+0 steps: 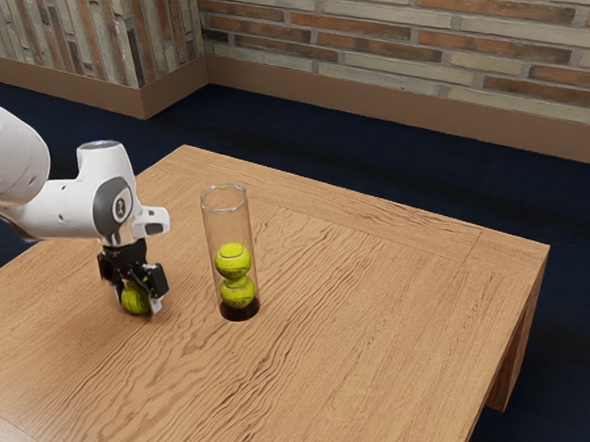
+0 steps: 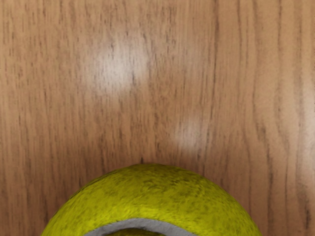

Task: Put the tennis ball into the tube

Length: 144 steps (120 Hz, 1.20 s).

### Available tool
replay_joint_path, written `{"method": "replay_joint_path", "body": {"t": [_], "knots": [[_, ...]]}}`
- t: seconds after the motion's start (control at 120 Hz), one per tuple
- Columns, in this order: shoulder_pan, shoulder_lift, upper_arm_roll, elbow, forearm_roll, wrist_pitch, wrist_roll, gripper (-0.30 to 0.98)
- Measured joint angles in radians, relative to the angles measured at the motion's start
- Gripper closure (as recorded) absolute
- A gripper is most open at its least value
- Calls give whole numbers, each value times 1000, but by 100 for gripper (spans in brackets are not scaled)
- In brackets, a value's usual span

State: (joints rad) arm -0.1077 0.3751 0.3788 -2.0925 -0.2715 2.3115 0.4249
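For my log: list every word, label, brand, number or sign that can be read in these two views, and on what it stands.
None can be read for certain.
Arm: a small dark mark on its round joint cap, too small to read.
Upper ball in the tube: dark marks, perhaps print, too small to read.
Lower ball in the tube: the same.
Tennis ball at the gripper: a grey seam, no lettering seen.

You have a wooden table (image 1: pixel 368 336) with wavy dark grain, a leg (image 1: pixel 515 360) showing at the exterior view's right. Around it you can see dark blue flooring (image 1: pixel 427 184); behind, a wall of brown and pale bricks (image 1: pixel 416 38) with a plain brown baseboard (image 1: pixel 382 110) along its foot.
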Motion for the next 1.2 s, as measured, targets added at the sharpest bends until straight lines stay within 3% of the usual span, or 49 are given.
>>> {"method": "replay_joint_path", "body": {"t": [0.342,0.817,1.2], "knots": [[3,3,0,7,-2,12,14,23],[4,-81,35,63,54,0,23,29],[-15,-197,15,300,232,-152,-18,31]]}}
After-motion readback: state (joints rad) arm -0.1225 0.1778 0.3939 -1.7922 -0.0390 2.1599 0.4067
